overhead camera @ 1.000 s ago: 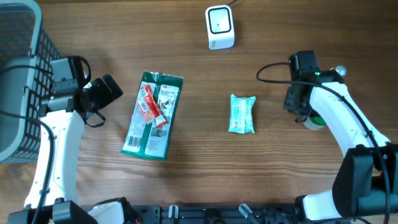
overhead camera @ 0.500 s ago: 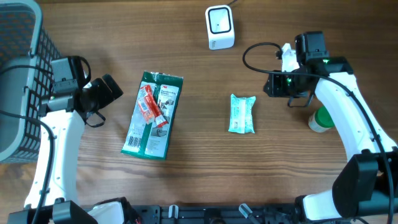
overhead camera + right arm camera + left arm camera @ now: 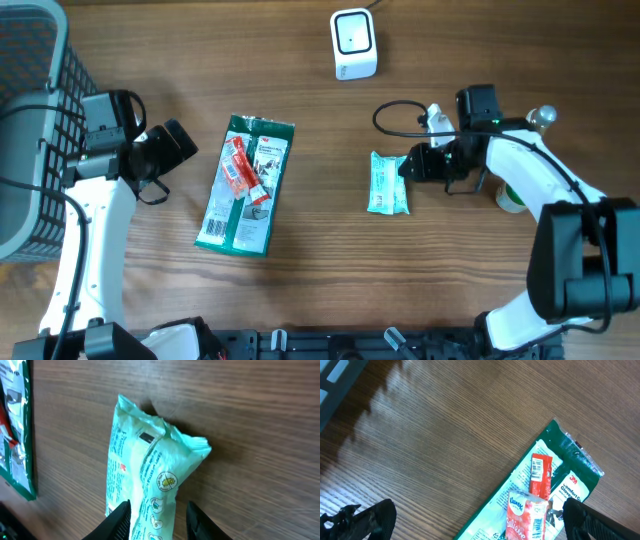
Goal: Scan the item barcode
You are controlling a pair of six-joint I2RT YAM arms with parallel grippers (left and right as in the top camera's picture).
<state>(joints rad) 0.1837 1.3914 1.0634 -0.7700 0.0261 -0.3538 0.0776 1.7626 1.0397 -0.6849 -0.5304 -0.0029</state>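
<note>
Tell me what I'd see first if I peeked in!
A mint-green packet lies right of centre on the table, the right gripper part open at its right long side. To the left, a red Kleenex pack sits on a green 3M glove package; a white scanner stands at the far edge.

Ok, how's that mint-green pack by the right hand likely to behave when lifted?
Probably soft and floppy: the mint-green pack has crimped, wrinkled film ends, so it may sag or squash in the right hand. Its glossy wrap looks somewhat slippery. Lying flat, it seems unlikely to roll.
</note>
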